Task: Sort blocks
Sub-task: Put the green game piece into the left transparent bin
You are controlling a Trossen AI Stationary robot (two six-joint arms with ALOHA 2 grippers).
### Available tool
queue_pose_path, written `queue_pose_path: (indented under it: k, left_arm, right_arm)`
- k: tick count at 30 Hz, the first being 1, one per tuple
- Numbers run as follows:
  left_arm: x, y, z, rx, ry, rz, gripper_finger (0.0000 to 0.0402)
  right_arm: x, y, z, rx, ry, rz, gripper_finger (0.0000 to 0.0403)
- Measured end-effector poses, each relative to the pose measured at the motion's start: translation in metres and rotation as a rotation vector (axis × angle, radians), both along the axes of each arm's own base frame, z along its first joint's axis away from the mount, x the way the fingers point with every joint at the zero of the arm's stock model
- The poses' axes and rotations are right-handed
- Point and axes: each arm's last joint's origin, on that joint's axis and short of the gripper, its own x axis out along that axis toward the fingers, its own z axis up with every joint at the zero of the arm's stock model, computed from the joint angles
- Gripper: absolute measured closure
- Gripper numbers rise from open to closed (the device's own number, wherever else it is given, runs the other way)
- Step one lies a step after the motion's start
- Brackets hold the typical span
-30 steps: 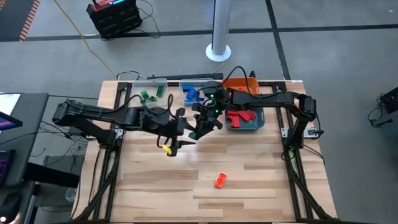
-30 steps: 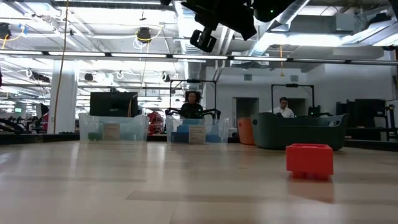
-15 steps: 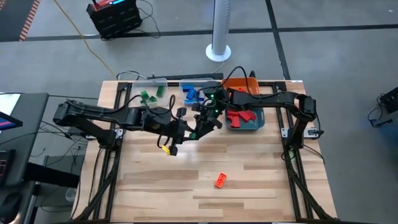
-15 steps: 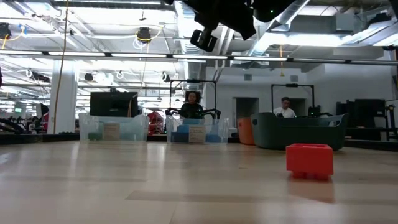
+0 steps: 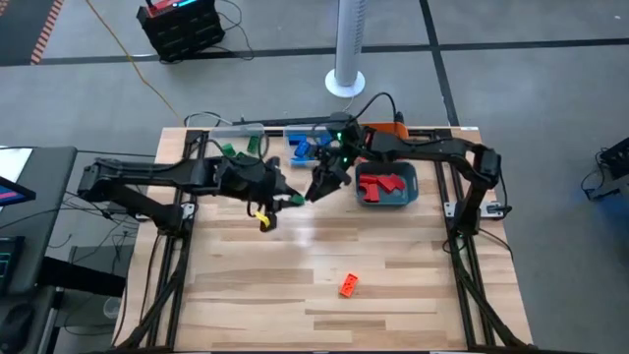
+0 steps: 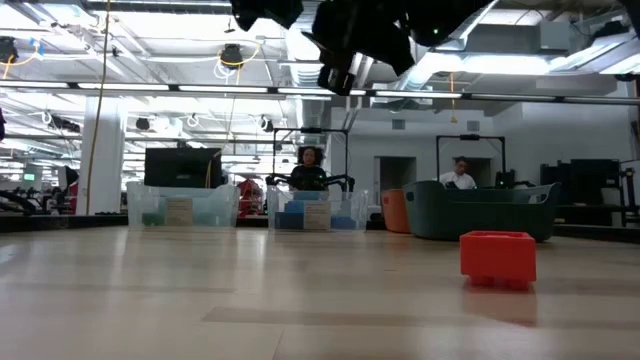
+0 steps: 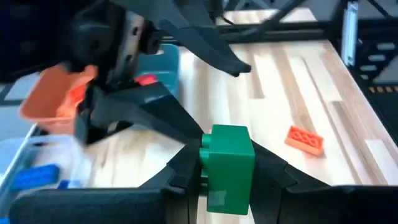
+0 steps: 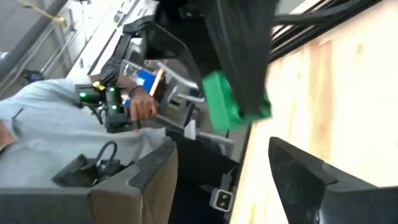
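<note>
Green block (image 7: 226,167) pinched in left hand (image 7: 227,171), right hand (image 8: 230,168) spread just beside it; no legible writing.

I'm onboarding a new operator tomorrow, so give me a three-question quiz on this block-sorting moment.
1. True or false: the left gripper is shut on a green block.
2. The lone orange block lies: A) in the teal bin, B) on bare table nearer the front edge, C) in the right gripper.
3. Fill in: the right gripper's fingers stand ____, with nothing between them.

Key: 1 true; 2 B; 3 open.
</note>
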Motion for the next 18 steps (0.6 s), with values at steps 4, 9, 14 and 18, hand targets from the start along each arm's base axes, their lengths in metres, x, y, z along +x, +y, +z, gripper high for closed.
queue_pose_path:
  k: [4, 9, 14, 18]
  left_arm:
    - [-0.023, 0.019, 0.007, -0.043, 0.04, 0.097, 0.0315]
    - [-0.055, 0.059, -0.004, -0.099, 0.24, 0.321, 0.0315]
    - [-0.076, 0.107, -0.031, -0.125, 0.383, 0.461, 0.0314]
    - [-0.09, 0.147, -0.069, -0.186, 0.464, 0.604, 0.0314]
  right_arm:
    - [-0.009, -0.025, -0.004, -0.007, 0.03, -0.073, 0.0153]
    - [-0.021, -0.055, -0.01, -0.024, 0.096, -0.241, 0.0153]
    - [-0.02, -0.057, -0.01, -0.065, 0.104, -0.325, 0.0153]
    - [-0.012, -0.041, -0.012, -0.098, 0.111, -0.321, 0.0153]
